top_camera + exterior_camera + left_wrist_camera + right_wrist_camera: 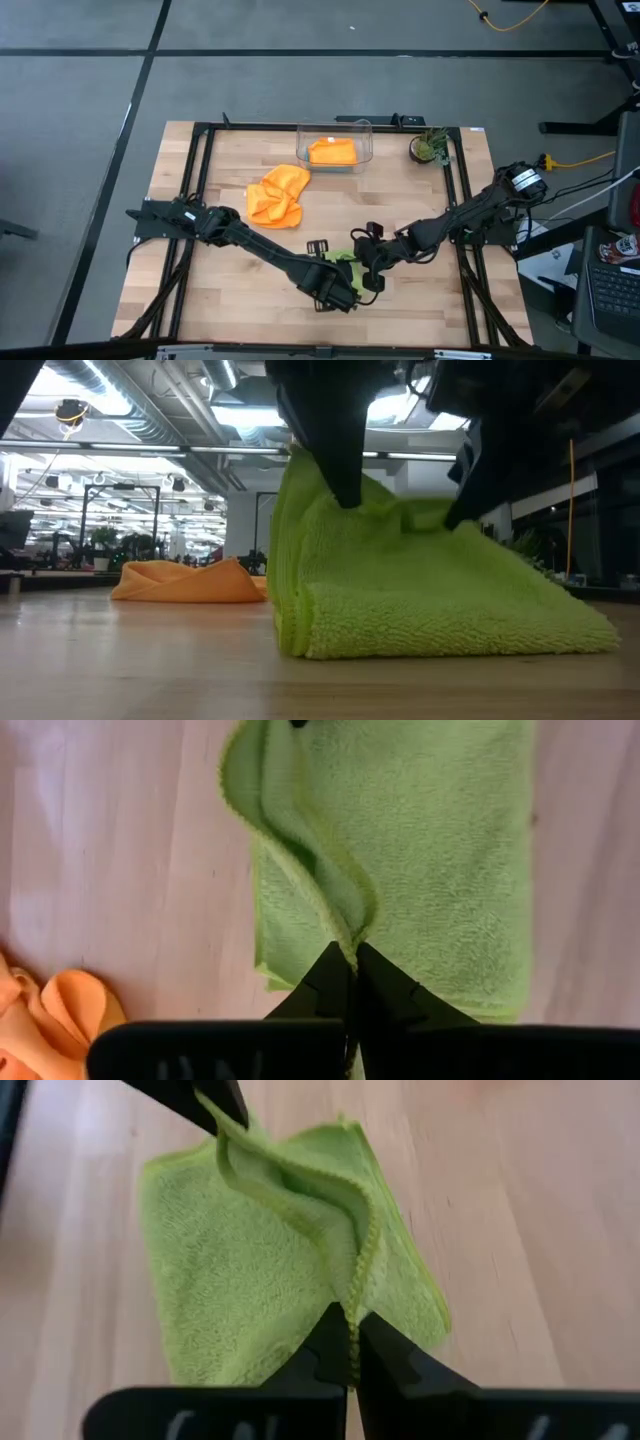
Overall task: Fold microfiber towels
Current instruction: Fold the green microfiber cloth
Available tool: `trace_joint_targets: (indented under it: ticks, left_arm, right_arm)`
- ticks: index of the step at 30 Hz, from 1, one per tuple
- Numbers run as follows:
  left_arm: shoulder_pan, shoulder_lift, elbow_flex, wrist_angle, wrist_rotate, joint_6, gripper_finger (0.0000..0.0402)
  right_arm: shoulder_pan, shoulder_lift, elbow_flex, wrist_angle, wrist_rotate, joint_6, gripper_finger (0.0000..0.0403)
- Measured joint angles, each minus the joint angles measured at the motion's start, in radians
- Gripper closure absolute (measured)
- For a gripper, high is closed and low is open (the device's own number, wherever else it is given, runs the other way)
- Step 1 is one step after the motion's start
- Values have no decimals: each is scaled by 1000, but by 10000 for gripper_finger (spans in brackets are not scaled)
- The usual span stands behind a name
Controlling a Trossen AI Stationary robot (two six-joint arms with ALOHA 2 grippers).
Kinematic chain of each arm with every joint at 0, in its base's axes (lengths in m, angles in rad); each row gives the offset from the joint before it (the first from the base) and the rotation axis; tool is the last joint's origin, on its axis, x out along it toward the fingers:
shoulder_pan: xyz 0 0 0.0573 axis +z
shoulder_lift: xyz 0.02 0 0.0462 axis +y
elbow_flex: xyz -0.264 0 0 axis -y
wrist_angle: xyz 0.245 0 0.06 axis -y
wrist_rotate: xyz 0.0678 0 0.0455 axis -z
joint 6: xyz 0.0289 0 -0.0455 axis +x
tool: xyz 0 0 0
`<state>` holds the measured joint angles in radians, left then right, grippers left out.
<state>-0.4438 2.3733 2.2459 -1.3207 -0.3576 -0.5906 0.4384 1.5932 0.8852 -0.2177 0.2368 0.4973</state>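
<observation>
A lime green towel (430, 600) lies folded on the table near its front middle, its top layer raised along one edge. It is mostly hidden under the grippers in the high view (345, 258). My left gripper (353, 958) and my right gripper (352, 1335) are both shut on that raised edge, close together above the towel. A crumpled orange towel (278, 196) lies on the table farther back. A second orange towel (333, 152) lies folded in the clear bin (362, 132). The teal towel is out of view. My left gripper pinches the hemmed edge of the green towel's top layer (350, 935) between its two fingers, from above. The edge is lifted into a ridge; the layers below lie flat on the table. One layer or more in the pinch, I cannot tell. My right gripper pinches the same hemmed edge (356, 1305) between its two fingers, from above, a short way from the left gripper's fingers (215, 1105). The edge sags slack between the two holds. The rest of the towel lies on the table.
A small potted plant (430, 147) stands at the far right next to the bin. A black frame (200, 200) runs round the wooden table top. Bare wood lies to the left and right of the green towel.
</observation>
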Motion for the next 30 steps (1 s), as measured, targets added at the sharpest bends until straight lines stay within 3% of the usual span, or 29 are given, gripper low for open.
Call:
trace_joint_targets:
  ticks: [8, 16, 23, 30]
  left_arm:
    - [34, 0, -33, 65, -3, 70, 401]
    - [47, 0, -53, 66, -26, 41, 357]
    - [48, 0, -53, -14, -97, -98, 299]
    - [44, -1, -52, -216, -80, -327, 276]
  right_arm:
    - [-3, 16, 0, -35, 43, 78, 395]
    - [-20, 16, 0, -67, 58, 68, 309]
    - [-56, 16, 0, -67, 58, 11, 245]
    - [-98, -9, 0, -66, 45, -32, 222]
